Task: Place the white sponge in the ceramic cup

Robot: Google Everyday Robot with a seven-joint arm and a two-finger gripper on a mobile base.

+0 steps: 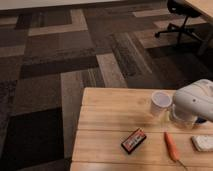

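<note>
White arm hunched low over the right side of the table, beside the cup.
The packet lies near the front edge. The cup stands upright toward the back edge, just left of the arm. The gripper hangs under the arm's shell, mostly hidden, and I cannot tell its opening. The sponge lies flat at front right, its long axis along the front edge, cut off on the right.

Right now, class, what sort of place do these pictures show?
Probably an office: patchwork carpet tiles, a wheeled office chair, and a wooden table where the gripper hangs beside the ceramic cup.
</note>
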